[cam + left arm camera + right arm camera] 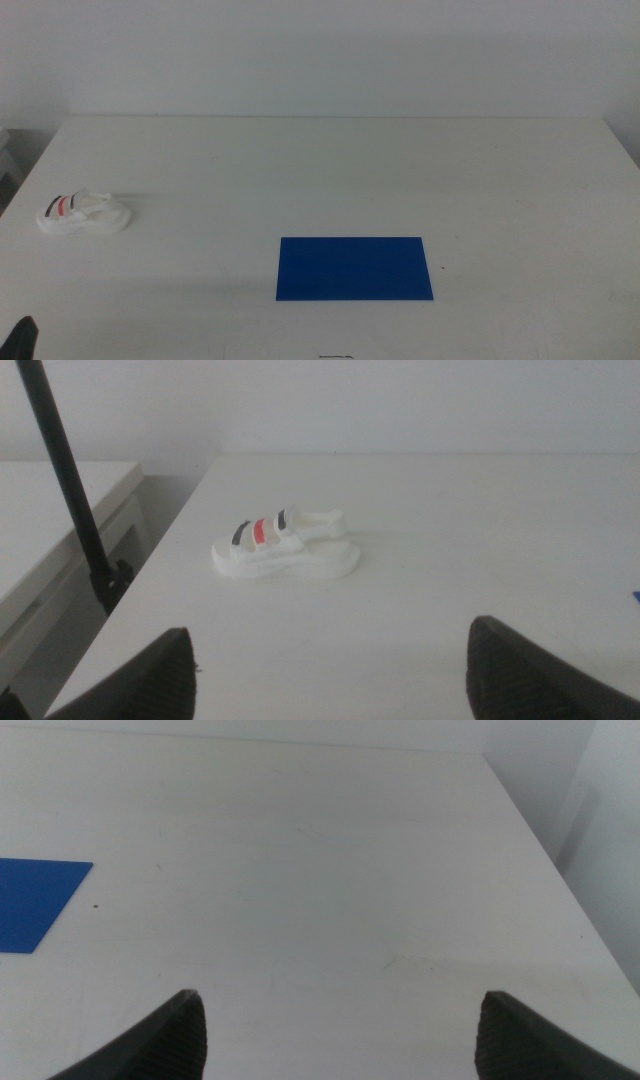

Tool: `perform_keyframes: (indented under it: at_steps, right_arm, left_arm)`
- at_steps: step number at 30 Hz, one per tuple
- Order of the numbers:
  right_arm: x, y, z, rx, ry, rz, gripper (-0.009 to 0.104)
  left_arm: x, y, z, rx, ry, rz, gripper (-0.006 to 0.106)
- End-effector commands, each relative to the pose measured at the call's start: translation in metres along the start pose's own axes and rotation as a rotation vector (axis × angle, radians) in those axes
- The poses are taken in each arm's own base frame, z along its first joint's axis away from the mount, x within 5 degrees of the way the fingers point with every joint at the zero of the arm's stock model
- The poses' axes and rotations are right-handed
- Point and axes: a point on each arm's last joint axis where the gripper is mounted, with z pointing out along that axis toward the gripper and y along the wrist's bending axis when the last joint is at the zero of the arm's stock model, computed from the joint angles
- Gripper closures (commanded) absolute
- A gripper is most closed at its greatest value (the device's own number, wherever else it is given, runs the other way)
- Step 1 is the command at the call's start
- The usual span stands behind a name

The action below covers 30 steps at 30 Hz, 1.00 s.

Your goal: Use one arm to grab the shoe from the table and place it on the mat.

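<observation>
The small white shoe [84, 213] with black and red straps lies on its sole near the left edge of the white table [330, 170]. The deep-blue mat [355, 268] lies flat at the front middle, well to the right of the shoe. My left gripper [330, 670] is open and empty, low at the front left corner; its tip shows in the middle view [22, 335]. The shoe also shows in the left wrist view [285, 548], ahead of the jaws and apart from them. My right gripper [340, 1035] is open and empty over bare table at the right, out of the middle view.
A corner of the mat [35, 900] shows in the right wrist view. A black pole [70, 490] stands beside the table's left edge, next to a lower white surface [50, 510]. The table's right edge [560, 880] is close to the right gripper.
</observation>
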Motion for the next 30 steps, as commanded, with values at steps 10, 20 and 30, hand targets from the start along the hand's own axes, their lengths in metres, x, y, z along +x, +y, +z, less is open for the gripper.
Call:
perform_keyframes:
  at_steps: [10,20,30]
  right_arm:
    - [-0.011,-0.001,-0.004,0.009,-0.093,-0.021,0.001]
    - [-0.011,-0.001,-0.004,0.009,-0.093,-0.021,0.001]
    - [-0.011,-0.001,-0.004,0.009,-0.093,-0.021,0.001]
  left_arm:
    - [-0.125,0.0,0.002,-0.009,0.069,-0.026,0.01]
    - [-0.207,0.0,0.038,-0.012,0.087,-0.025,0.01]
    - [-0.246,0.0,0.088,-0.029,0.219,-0.103,0.01]
